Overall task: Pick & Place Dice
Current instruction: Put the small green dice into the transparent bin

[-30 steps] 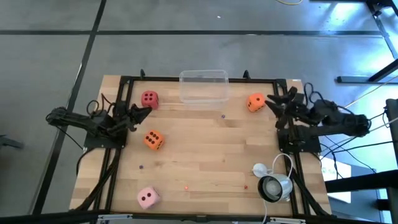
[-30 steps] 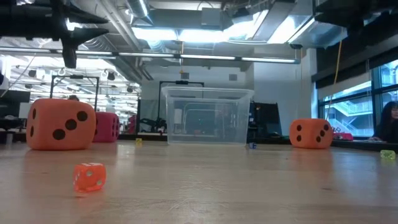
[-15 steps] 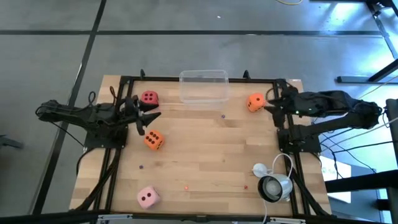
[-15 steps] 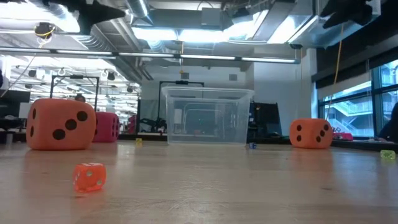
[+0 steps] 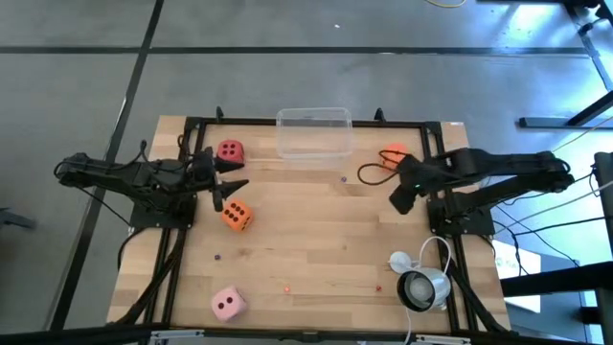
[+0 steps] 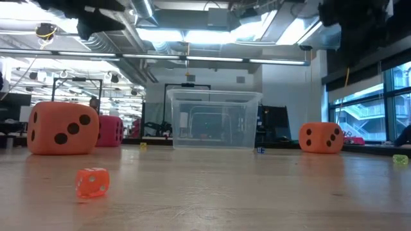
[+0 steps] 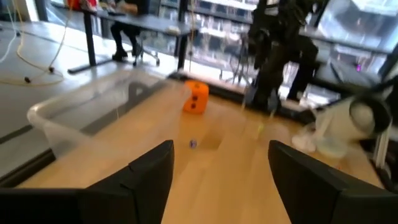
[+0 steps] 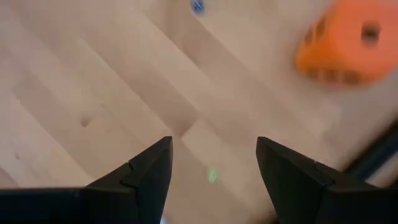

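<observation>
Right end effector (image 5: 397,192) swung inward past orange die (image 5: 394,153); both opened wider

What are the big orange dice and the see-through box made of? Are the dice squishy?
The orange dice look like soft foam: matte, no shine, rounded edges, dark pips. Squishiness is a guess from that look. The box looks like clear, glossy hard plastic: you can see the room through its walls.

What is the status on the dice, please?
Left gripper open, right gripper open, both empty. Four big dice and several small ones on table, none in clear bin. Nothing blocking.
</observation>
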Tool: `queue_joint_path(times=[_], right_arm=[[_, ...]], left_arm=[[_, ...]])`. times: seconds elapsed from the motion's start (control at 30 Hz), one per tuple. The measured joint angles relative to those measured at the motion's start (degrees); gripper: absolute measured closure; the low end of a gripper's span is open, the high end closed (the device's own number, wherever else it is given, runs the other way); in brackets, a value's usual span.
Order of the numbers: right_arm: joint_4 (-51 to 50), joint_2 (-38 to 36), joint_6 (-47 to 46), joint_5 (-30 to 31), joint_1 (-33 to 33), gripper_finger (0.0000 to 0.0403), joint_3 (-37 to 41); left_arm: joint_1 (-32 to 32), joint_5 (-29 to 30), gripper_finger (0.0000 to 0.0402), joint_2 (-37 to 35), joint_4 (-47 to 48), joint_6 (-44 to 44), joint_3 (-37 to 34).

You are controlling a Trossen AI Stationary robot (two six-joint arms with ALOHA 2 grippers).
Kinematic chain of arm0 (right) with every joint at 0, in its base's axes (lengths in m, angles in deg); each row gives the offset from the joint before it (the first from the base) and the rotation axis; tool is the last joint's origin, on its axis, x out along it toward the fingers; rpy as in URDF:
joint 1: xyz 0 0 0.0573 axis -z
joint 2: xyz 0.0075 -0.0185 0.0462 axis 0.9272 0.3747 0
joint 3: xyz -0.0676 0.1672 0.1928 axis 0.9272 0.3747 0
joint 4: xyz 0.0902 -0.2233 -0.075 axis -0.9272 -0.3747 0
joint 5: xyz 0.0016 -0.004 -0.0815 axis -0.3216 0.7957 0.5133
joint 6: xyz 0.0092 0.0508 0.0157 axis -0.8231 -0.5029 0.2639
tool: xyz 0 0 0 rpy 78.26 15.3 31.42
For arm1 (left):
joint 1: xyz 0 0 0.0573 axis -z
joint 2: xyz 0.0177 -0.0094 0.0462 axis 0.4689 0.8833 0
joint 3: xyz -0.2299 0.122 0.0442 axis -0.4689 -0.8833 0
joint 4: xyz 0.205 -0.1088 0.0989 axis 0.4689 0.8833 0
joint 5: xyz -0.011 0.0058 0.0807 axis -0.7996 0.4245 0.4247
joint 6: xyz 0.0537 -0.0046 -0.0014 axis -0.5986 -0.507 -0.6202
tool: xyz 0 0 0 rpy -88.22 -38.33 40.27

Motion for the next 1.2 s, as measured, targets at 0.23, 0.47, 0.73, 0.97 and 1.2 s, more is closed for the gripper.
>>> queue_joint_path(times=[0.23,0.47,0.73,0.97,1.2], right_arm=[[-0.11,8.29,-19.48,-10.02,-0.66,0.0177,0.44],[-0.09,18.67,-27.22,-12.13,-4.44,0.0200,0.44],[-0.71,27.30,-26.56,-12.06,-5.88,0.0204,0.46],[0.54,29.14,-26.58,-12.63,-5.84,0.0173,3.81],[12.01,25.33,-29.50,-14.95,-6.27,0.0163,13.29]], left_arm=[[0.00,-0.69,0.0148,-0.04,2.28,-0.19,0.00],[0.00,-6.38,0.0148,-0.07,3.77,-0.01,0.00],[0.02,-7.12,0.0148,-0.09,3.78,-0.92,0.00],[0.02,-8.99,0.0148,-0.09,3.73,-1.32,0.00],[0.02,-10.06,0.0148,-0.11,3.49,0.21,0.04]])
